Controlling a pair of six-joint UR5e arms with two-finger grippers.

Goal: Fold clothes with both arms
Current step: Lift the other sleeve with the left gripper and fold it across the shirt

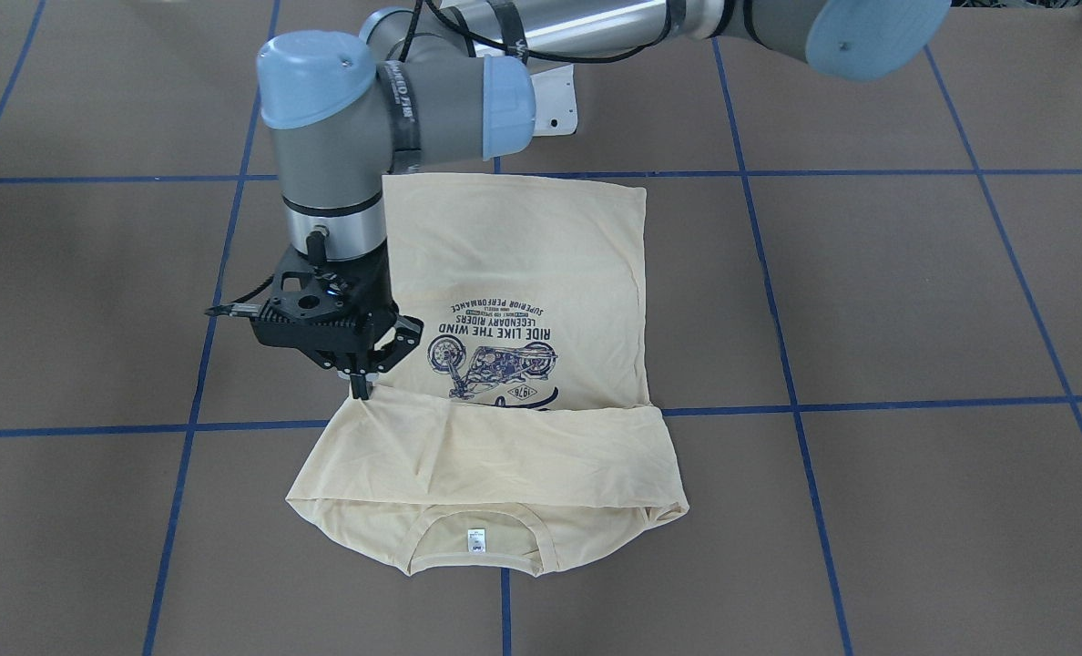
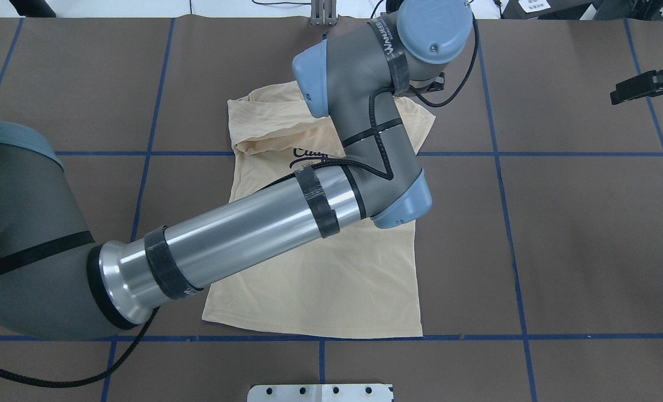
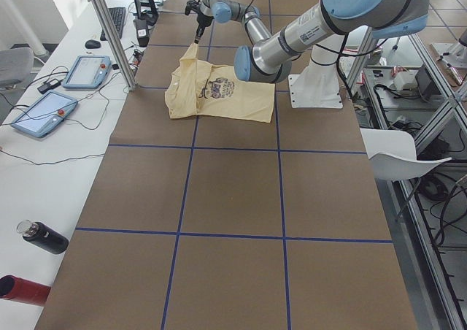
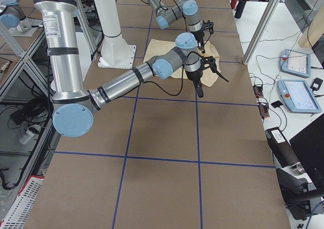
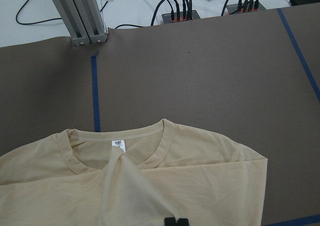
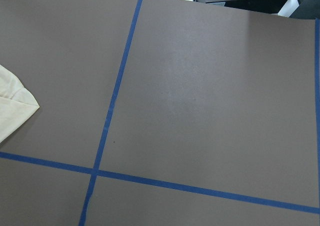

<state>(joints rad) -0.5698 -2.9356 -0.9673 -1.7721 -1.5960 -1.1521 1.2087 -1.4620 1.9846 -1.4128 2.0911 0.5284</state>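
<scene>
The pale yellow shirt (image 1: 523, 255) lies flat on the brown table, print up, its collar and white neck tag (image 1: 475, 540) on the side away from the robot. A band of fabric is folded across it and covers part of the print. My left gripper (image 1: 360, 390) is shut on one corner of that band. The left wrist view shows its fingertips (image 5: 176, 221) pinched together, with a ridge of shirt (image 5: 200, 171) drawn up to them. The left arm hides the shirt's middle (image 2: 320, 290) from overhead. My right gripper (image 2: 621, 92) hangs over bare table well beside the shirt, and its jaws are unclear.
The table is brown with blue tape lines (image 1: 778, 301). A white base plate (image 2: 320, 391) sits at the robot's side. An aluminium post (image 5: 85, 16) and cables stand beyond the far edge. Tablets (image 3: 87, 71) and bottles (image 3: 44, 239) lie on the side bench.
</scene>
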